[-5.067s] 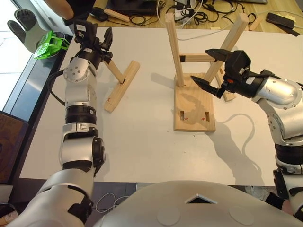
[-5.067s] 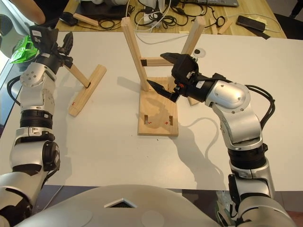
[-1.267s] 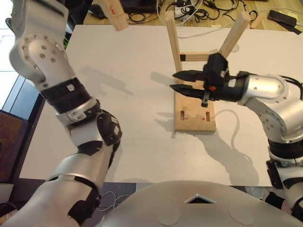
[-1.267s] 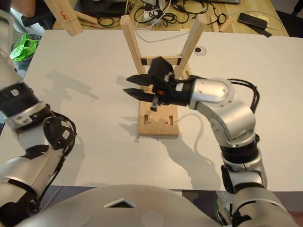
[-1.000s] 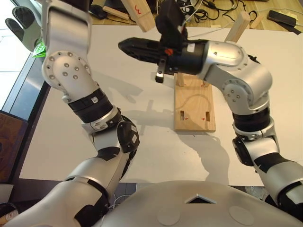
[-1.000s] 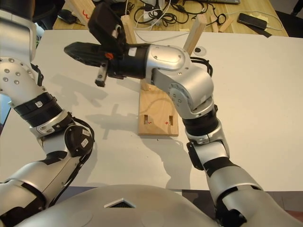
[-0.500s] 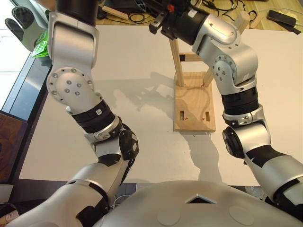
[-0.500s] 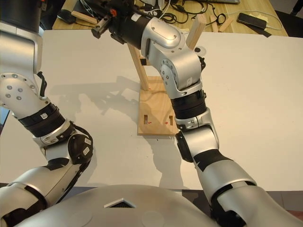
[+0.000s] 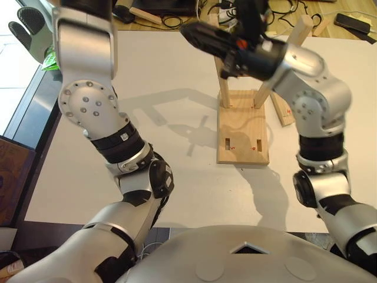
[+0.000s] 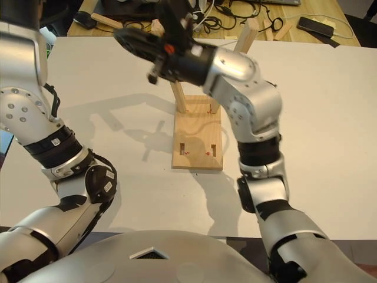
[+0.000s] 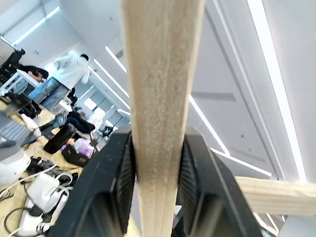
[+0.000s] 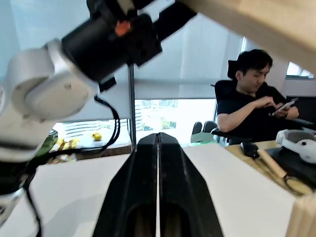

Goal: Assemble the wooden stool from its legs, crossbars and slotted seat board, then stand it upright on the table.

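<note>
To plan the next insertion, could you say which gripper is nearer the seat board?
Right. The right gripper hangs just left of the legs standing in the seat board; the left gripper, clamping a loose leg, is raised far higher.

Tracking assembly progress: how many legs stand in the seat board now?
2: left leg and right leg, both at the far end of the seat board; its near slots are empty.

A pale wooden slotted seat board (image 9: pixel 242 138) lies flat on the white table (image 9: pixel 171 188), two light wooden legs (image 9: pixel 225 92) standing from its far end. The black right gripper (image 9: pixel 185 28) hangs above, pointing left.
</note>
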Motion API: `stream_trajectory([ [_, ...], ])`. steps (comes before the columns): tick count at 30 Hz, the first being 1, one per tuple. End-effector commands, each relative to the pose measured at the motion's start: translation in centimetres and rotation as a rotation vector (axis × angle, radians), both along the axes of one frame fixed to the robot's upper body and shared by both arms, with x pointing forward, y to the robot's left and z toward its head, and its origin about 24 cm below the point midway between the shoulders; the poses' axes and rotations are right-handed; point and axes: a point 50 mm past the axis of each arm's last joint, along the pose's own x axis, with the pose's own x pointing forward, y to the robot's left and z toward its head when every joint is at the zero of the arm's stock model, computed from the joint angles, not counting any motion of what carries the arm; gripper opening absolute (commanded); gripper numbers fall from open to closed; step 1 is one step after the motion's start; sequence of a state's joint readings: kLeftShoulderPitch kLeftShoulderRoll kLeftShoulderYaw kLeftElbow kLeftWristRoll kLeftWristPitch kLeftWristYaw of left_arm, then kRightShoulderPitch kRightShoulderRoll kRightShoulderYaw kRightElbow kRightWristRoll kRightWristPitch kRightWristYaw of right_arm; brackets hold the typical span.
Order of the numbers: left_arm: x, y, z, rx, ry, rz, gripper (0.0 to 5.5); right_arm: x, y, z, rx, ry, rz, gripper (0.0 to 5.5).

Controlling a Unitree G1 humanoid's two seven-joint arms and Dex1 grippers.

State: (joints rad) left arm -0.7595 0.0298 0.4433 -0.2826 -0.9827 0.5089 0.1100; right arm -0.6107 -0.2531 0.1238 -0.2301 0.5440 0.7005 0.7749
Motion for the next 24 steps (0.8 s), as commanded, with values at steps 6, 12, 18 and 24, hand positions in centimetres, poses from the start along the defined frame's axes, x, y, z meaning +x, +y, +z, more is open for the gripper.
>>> stream_trajectory([
  [6,-0.9,2.5,0.5,0.020,0.005,0.152,1.04,-4.9,-15.8,-7.2,-0.698,0.281,-0.237,0.00],
  [12,-0.8,2.2,0.6,0.039,0.012,0.152,1.04,-6.3,-18.3,-11.7,-0.851,0.471,-0.235,0.00],
  [18,-0.7,2.6,0.3,0.039,0.043,0.181,1.04,-6.3,-16.2,-12.8,-0.700,0.747,-0.324,0.00],
  [24,-0.5,2.6,0.1,0.042,0.060,0.185,1.04,-5.1,-12.2,-12.5,-0.661,0.856,-0.375,0.00],
])
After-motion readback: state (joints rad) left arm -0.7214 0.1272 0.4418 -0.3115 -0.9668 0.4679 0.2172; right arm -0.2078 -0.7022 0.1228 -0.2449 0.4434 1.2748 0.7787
